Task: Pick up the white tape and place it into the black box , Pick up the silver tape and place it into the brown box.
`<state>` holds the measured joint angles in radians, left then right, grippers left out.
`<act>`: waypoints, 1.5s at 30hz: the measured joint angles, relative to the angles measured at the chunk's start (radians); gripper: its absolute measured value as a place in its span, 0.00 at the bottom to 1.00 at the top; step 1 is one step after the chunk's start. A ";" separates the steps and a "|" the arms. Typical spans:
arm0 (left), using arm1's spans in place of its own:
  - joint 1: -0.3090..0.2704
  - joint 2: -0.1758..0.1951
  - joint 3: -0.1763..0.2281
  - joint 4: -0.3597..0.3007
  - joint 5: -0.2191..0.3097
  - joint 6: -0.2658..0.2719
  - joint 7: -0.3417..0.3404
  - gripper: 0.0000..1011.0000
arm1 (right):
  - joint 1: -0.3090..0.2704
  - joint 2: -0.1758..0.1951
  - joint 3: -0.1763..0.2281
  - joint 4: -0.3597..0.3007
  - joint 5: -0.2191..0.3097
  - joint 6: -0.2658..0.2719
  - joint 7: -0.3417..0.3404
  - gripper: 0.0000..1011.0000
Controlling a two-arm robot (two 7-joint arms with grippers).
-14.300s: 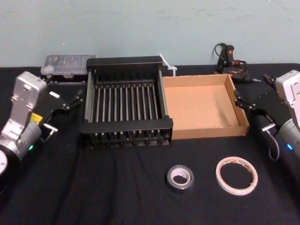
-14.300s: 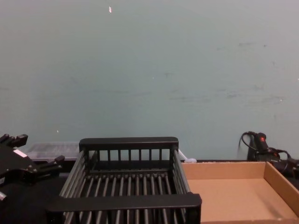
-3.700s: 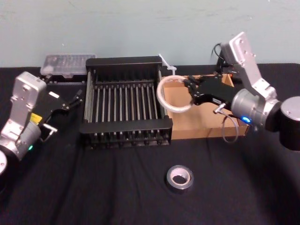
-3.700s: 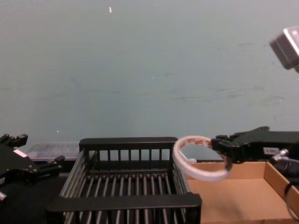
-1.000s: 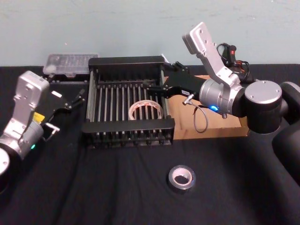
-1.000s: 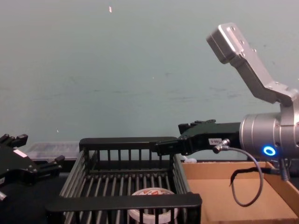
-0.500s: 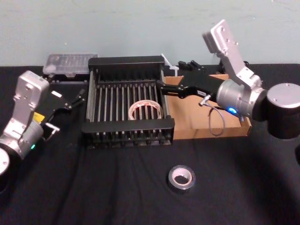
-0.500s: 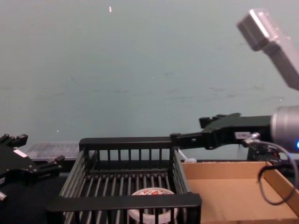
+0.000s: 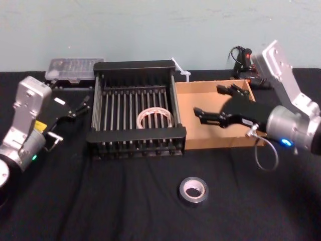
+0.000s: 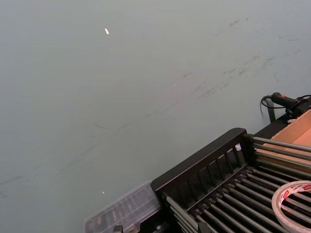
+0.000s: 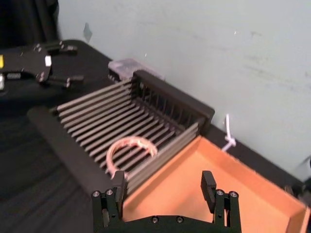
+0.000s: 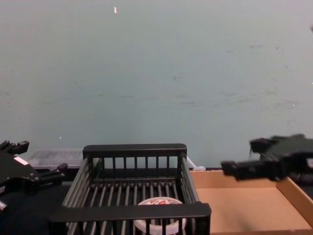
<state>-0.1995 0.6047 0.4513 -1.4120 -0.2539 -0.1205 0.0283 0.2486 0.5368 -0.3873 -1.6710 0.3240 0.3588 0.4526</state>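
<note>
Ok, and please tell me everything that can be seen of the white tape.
The white tape is a thin whitish ring with red printing on its inner face and a wide hole. It lies flat on the barred bottom of the black box, right of the middle, near the front wall. Nothing grips it: the right gripper hovers open over the brown box, and the left gripper is parked, open, left of the black box.
</note>
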 joint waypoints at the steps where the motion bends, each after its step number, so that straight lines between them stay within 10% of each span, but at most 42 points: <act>1: 0.000 0.000 0.000 0.000 0.000 0.000 0.000 0.99 | -0.009 0.009 0.003 -0.009 0.003 0.002 0.001 0.99; 20: 0.000 0.000 0.000 0.000 0.000 0.000 0.000 0.99 | -0.159 0.149 -0.013 -0.139 0.090 0.110 0.027 0.99; 45: 0.000 0.000 0.000 0.000 0.000 0.000 0.000 0.99 | -0.120 0.149 -0.123 -0.101 0.078 0.168 0.031 0.99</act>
<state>-0.1995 0.6047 0.4514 -1.4120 -0.2539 -0.1205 0.0283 0.1286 0.6858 -0.5104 -1.7724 0.4016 0.5272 0.4838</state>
